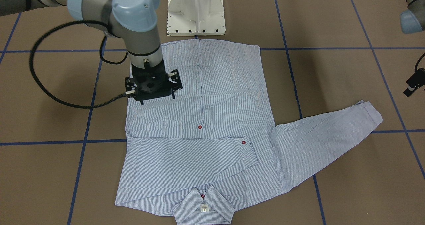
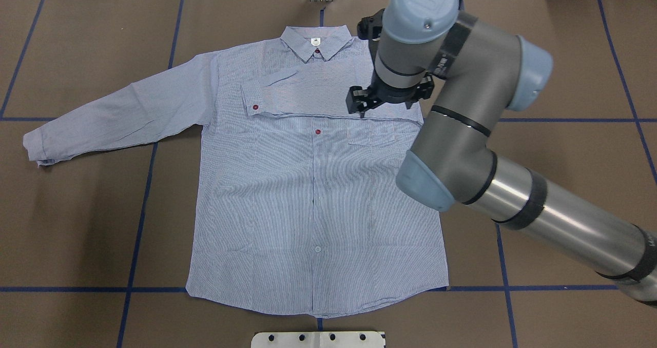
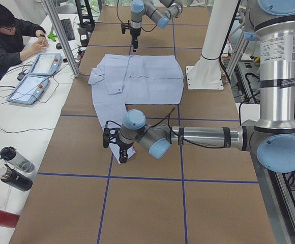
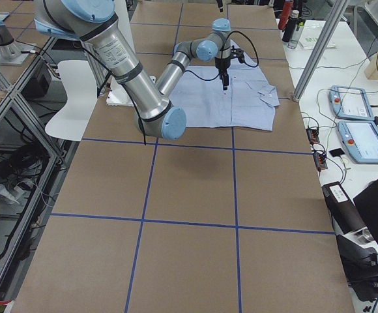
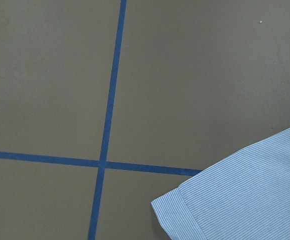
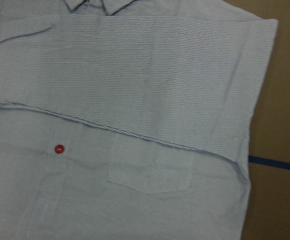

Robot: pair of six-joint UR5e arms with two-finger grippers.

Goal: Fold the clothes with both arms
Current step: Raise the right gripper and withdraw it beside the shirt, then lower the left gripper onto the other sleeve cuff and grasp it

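Overhead exterior: shirt (image 2: 313, 194) flat on table (image 2: 564, 81) – one sleeve (image 2: 313, 89) already folded across chest, right gripper (image 2: 385, 100) hovering above it, fingers hidden, can't tell; left gripper (image 3: 121, 151) by outstretched cuff (image 5: 235, 200) – likely next fold, grip state unclear

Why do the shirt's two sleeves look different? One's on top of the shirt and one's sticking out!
The folded sleeve lies across the chest of the shirt, just under the collar; the stretched-out sleeve lies on the brown table, pointing away from the shirt. The folded sleeve's cuff shows a red button; the stretched-out sleeve's cuff shows none. Both are long, blue-and-white striped and flat.
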